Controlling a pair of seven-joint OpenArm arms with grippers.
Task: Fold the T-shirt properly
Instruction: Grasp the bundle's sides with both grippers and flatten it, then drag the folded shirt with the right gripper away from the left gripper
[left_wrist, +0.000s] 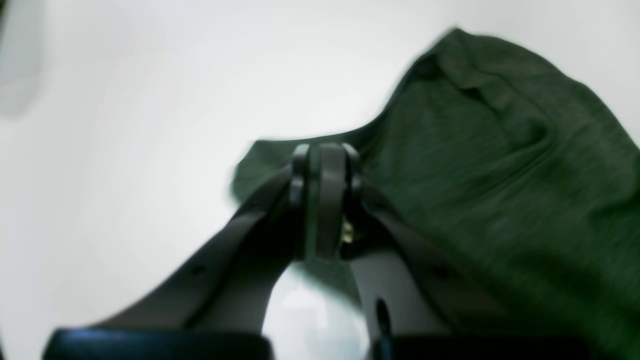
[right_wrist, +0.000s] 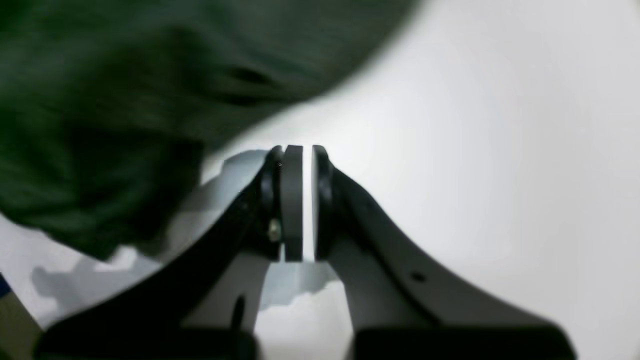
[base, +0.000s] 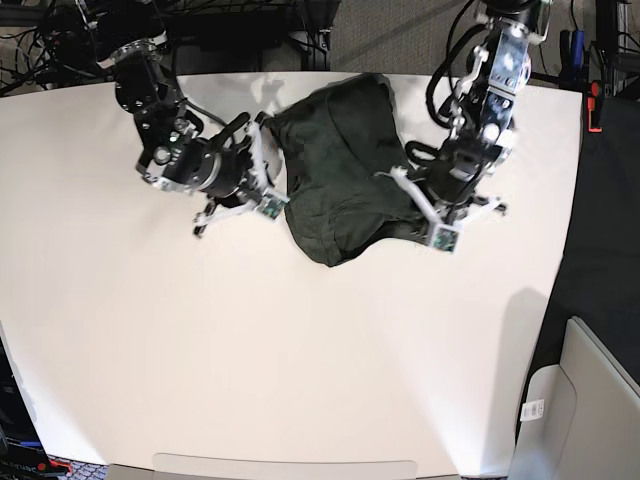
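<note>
I see the T-shirt (base: 345, 170) bunched in a rumpled heap near the far middle of the white surface (base: 300, 350), between my two arms. My left tool (left_wrist: 326, 200) has its pads pressed together at the shirt's edge; the blur keeps me from telling whether any cloth is pinched. My right tool (right_wrist: 298, 200) is closed on nothing, just beside the heap, over bare surface.
</note>
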